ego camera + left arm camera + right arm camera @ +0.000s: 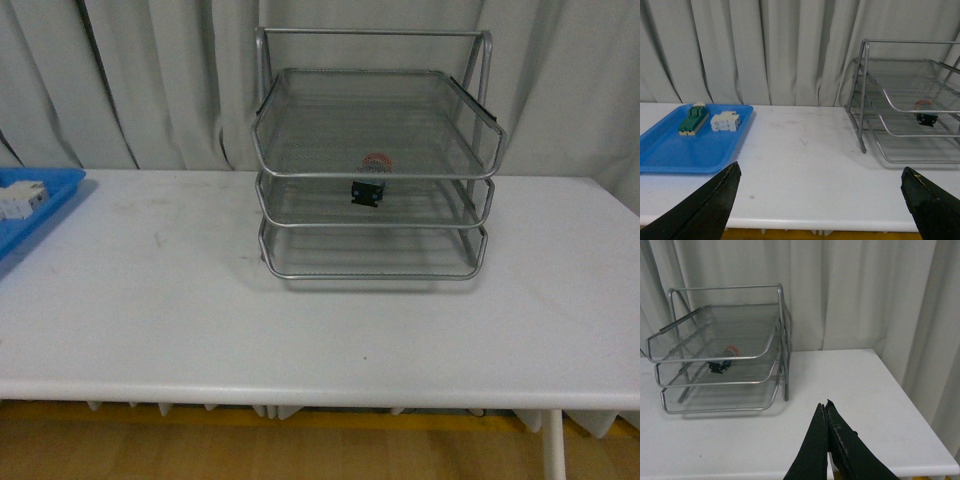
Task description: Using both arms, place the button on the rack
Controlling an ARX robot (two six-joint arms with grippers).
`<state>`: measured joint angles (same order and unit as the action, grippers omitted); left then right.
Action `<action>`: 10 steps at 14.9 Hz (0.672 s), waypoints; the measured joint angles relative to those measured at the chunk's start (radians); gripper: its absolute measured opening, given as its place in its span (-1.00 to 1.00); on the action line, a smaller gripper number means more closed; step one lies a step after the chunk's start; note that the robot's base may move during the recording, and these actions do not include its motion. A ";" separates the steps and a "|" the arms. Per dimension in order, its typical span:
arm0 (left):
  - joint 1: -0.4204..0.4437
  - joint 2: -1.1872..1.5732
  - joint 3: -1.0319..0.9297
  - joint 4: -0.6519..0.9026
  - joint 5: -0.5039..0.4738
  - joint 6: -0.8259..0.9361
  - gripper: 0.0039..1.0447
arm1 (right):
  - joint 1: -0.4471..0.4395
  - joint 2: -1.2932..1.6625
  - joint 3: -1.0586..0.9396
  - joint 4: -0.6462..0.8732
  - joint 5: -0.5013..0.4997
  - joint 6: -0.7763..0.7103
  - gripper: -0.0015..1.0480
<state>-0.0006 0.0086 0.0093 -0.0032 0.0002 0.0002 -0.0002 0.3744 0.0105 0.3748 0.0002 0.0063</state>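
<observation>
The silver three-tier wire-mesh rack (pixel 375 175) stands at the back middle of the white table. The button (pixel 370 183), red cap on a black body, lies on the rack's middle tier near the front. It also shows in the left wrist view (pixel 926 116) and the right wrist view (pixel 722 361). The rack shows in the left wrist view (pixel 905 100) and the right wrist view (pixel 722 350) too. My left gripper (pixel 822 177) is open and empty above the table's front edge. My right gripper (pixel 824 406) is shut and empty, well to the right of the rack. Neither arm shows in the front view.
A flat blue tray (pixel 687 140) lies at the table's left end, also in the front view (pixel 35 205). It holds a green-and-cream block (pixel 692 119) and a white block (pixel 725 121). Grey curtains hang behind the table. The table's right edge (pixel 920 425) is near my right gripper.
</observation>
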 joint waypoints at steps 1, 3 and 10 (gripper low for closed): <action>0.000 0.000 0.000 0.000 0.000 0.000 0.88 | 0.000 -0.031 0.000 -0.022 0.000 0.000 -0.97; 0.000 0.000 0.000 0.000 0.000 0.000 0.88 | 0.000 -0.079 0.000 -0.079 0.000 0.000 -0.97; 0.000 0.000 0.000 0.000 0.000 0.000 0.88 | 0.000 -0.236 0.001 -0.249 0.000 0.000 -0.97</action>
<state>-0.0006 0.0086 0.0093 -0.0032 0.0002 0.0006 -0.0002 0.1383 0.0113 0.1257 0.0006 0.0067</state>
